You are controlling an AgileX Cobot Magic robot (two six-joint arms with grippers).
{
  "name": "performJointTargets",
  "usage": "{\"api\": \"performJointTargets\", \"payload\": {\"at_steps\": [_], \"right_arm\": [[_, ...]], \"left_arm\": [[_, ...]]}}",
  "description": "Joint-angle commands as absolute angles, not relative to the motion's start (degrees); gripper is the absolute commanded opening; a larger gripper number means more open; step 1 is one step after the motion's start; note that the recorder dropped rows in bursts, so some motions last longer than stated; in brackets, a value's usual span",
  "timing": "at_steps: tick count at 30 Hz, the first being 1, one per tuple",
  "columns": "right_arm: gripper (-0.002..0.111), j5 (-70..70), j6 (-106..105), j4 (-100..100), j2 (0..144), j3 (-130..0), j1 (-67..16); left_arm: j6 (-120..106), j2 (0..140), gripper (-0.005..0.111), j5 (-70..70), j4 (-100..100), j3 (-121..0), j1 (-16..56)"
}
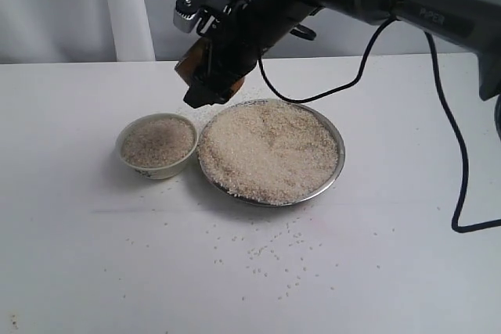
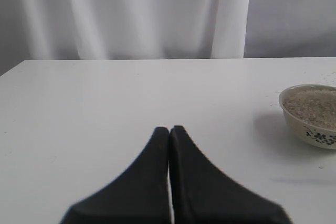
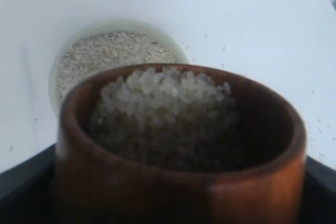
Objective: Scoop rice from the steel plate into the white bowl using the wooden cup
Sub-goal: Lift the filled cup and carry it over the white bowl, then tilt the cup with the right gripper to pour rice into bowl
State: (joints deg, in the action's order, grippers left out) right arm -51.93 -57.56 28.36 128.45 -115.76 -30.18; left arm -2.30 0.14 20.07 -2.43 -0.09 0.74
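Note:
My right gripper (image 1: 205, 68) is shut on the wooden cup (image 1: 190, 65) and holds it in the air behind the gap between bowl and plate. The right wrist view looks into the wooden cup (image 3: 178, 145), heaped with rice (image 3: 168, 114), with the white bowl (image 3: 113, 51) beyond its rim. The white bowl (image 1: 156, 146) stands left of the steel plate (image 1: 333, 174) and holds rice (image 1: 156, 141). A wide flat heap of rice (image 1: 270, 150) fills the plate. My left gripper (image 2: 170, 129) is shut and empty above bare table, the white bowl (image 2: 312, 115) off to one side.
Loose grains (image 1: 270, 252) are scattered on the white table (image 1: 70, 256) in front of the plate. A black cable (image 1: 454, 146) hangs from the right arm to the table at the right. A white curtain (image 1: 78, 5) hangs behind.

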Motion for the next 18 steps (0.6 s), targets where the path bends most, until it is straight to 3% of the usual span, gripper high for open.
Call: {"api": "performJointTargets", "payload": {"at_steps": [1, 10, 18], "right_arm": [[0.0, -48.4, -58.7, 24.3, 127.6, -115.8, -33.5], [0.0, -41.6, -47.4, 0.0, 129.2, -115.9, -40.1], [0.0, -40.1, -41.8, -10.0, 134.6, -120.3, -40.7]], "left_arm": [[-2.1, 0.0, 0.0, 19.7, -2.4, 0.0, 0.9], [-2.1, 0.0, 0.0, 19.7, -2.4, 0.0, 0.9], [-2.1, 0.0, 0.0, 19.7, -2.4, 0.0, 0.9]]}}
